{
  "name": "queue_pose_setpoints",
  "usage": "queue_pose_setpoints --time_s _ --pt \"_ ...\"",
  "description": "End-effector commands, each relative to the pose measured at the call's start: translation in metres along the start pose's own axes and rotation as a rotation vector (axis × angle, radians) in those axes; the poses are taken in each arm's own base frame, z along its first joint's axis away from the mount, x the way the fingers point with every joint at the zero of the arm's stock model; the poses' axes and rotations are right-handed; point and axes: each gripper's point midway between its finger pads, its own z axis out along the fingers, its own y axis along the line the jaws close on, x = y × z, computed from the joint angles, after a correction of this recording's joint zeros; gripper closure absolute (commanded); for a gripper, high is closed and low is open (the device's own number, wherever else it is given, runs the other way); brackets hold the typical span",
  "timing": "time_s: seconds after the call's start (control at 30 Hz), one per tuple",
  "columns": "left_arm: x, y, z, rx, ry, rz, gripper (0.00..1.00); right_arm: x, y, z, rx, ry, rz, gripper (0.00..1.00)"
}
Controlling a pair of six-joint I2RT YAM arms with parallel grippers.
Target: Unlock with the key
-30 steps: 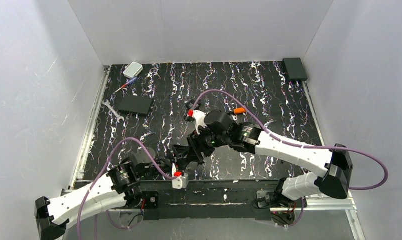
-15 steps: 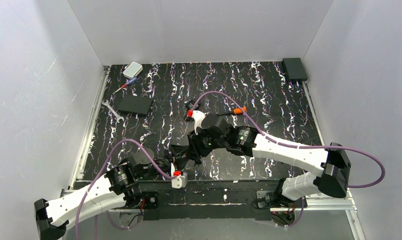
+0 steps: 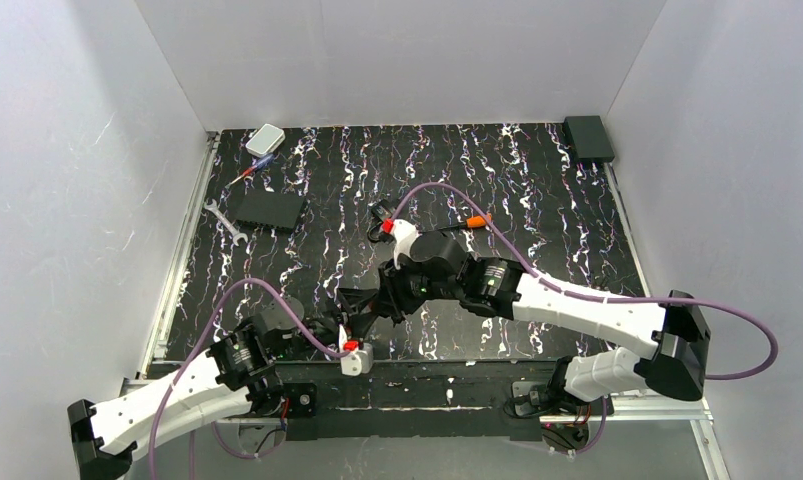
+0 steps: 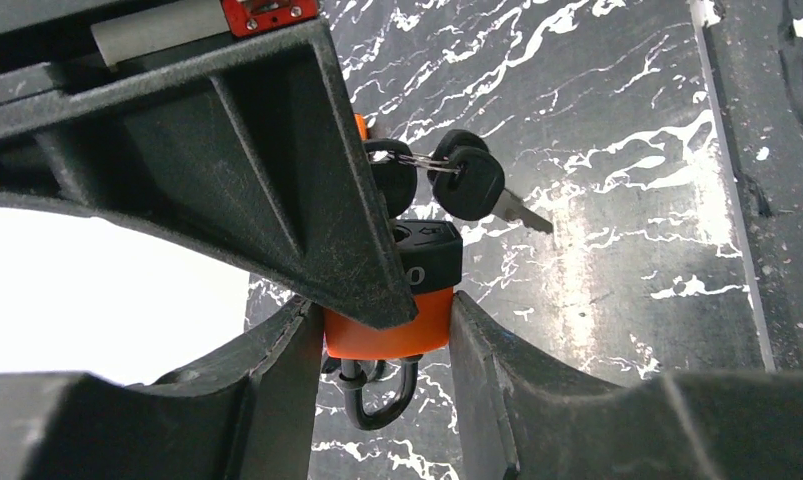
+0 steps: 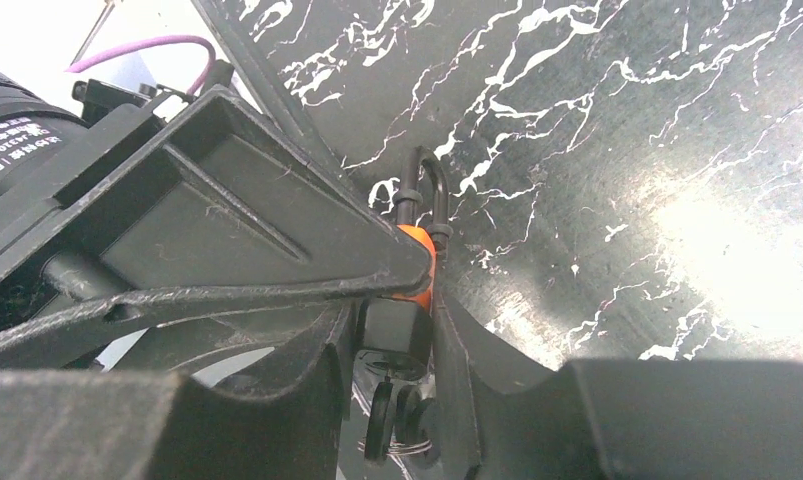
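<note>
Lock (image 4: 397,338): small orange padlock with a black keyway end, held off the table (image 3: 537,190) near its front middle, between the two arms.
Left gripper (image 4: 382,320): closed on the orange body, one finger pressed to each side.
Right gripper (image 5: 392,320): narrow, with its fingers flanking the black end and the key heads. I cannot tell whether it pinches the key or the lock end.
Key (image 4: 397,180): the black head sits right against the keyway end and the blade is hidden. It looks seated in the lock, though a finger of the right gripper covers part of it.
Spare key (image 4: 469,185): on the same ring (image 4: 422,160), hanging loose beside the first with its pale blade bare.
Shackle (image 5: 424,185): both legs run into the body, so it looks still locked.
Done: lock lifted and steadied; key apparently in the keyway; right gripper set around that end.
Left: a sure hold on the key head, the turn, and the shackle coming free.
Lock axis: along the line between the grippers, with the shackle toward the left wrist and the keyway toward the right wrist.
Key axis: judged to be in line with the lock, head toward the right gripper and blade into the body.
Spare key axis: slanted off to one side, blade tip pointing away from the lock.
</note>
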Motion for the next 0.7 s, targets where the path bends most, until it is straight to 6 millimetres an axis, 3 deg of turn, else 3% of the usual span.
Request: queue_pose_setpoints --time_s 0.0,0.03,0.1,0.13,0.3,0.4,0.6,0.67 --pt "-0.032 0.043 -0.007 -0.152 -0.110 0.019 0.69 -0.025 0.002 -0.011 0.021 -0.120 0.001 0.99" --pt "-0.032 0.044 -0.007 -0.157 -0.113 0.015 0.57 -0.027 0.000 -0.013 0.032 -0.132 0.001 0.99" --pt "-0.033 0.043 -0.006 -0.157 -0.117 0.001 0.06 -0.029 -0.003 -0.017 0.051 -0.150 0.002 0.99" --pt "-0.034 0.044 -0.006 -0.156 -0.121 -0.002 0.02 -0.031 -0.005 -0.019 0.062 -0.159 0.001 0.99" --pt "-0.035 0.044 -0.006 -0.156 -0.124 -0.035 0.02 -0.034 -0.021 -0.030 0.143 -0.185 -0.003 0.99" --pt "-0.036 0.047 -0.006 -0.167 -0.130 -0.076 0.02 -0.039 -0.041 -0.041 0.230 -0.213 0.006 0.99" --pt "-0.041 0.076 -0.009 -0.280 -0.130 -0.319 0.02 -0.060 -0.098 -0.073 0.364 -0.281 0.037 0.99" --pt "-0.035 0.095 -0.015 -0.384 -0.103 -0.468 0.02 -0.070 -0.110 -0.087 0.379 -0.312 0.045 0.99"
